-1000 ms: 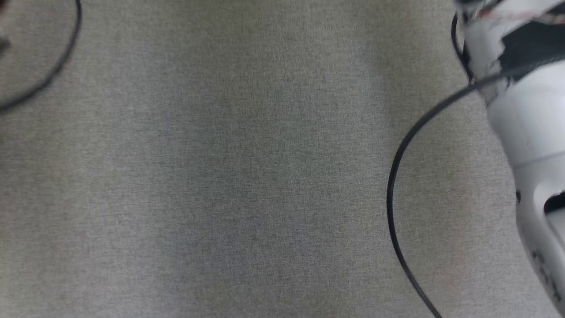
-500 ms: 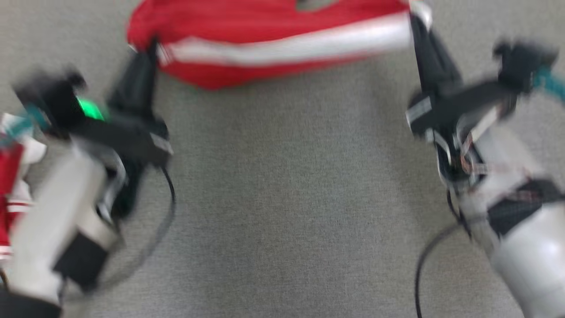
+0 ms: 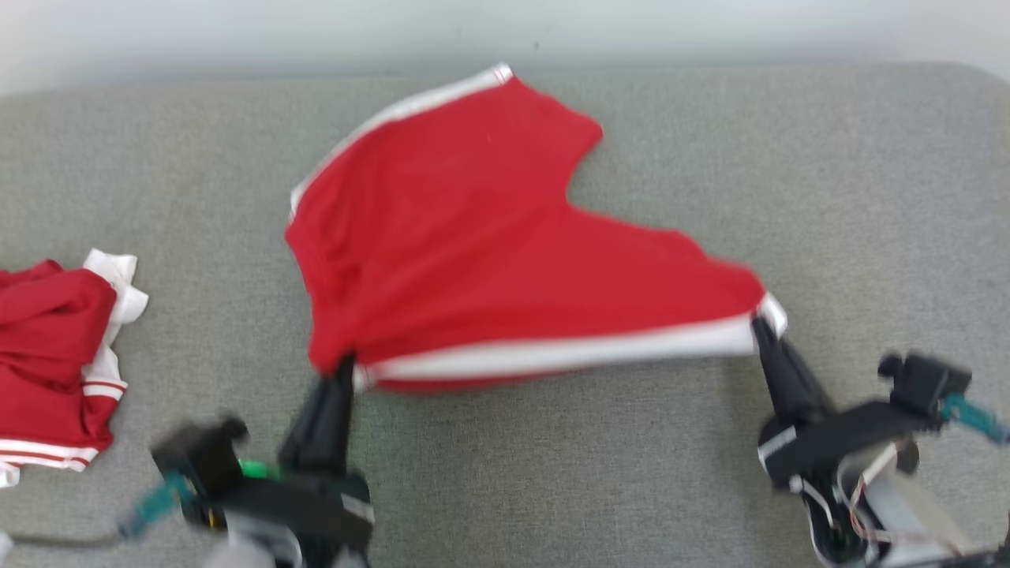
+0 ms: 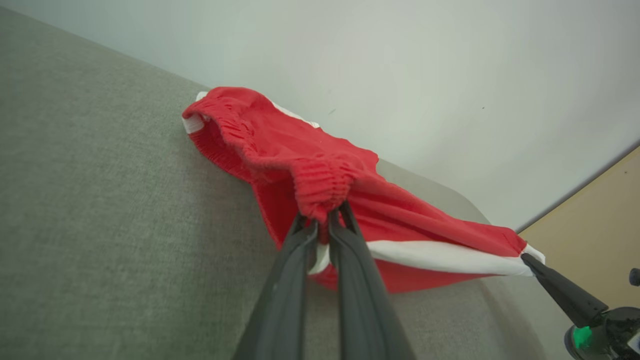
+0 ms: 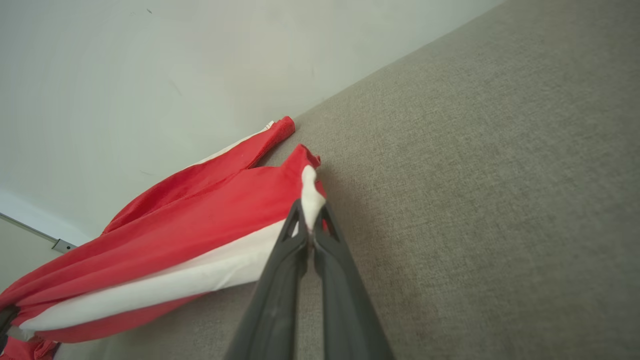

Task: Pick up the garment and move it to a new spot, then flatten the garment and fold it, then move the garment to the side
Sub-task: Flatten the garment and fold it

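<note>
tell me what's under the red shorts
The grey cushion shows around the red shorts, whose near edge is pinched by the left end effector and right end effector. Whatever sits directly beneath the cloth is covered.

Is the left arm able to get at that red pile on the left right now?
Probably not yet: the left gripper is shut on the red shorts. The pile lies close by on the grey cushion, with nothing between.
</note>
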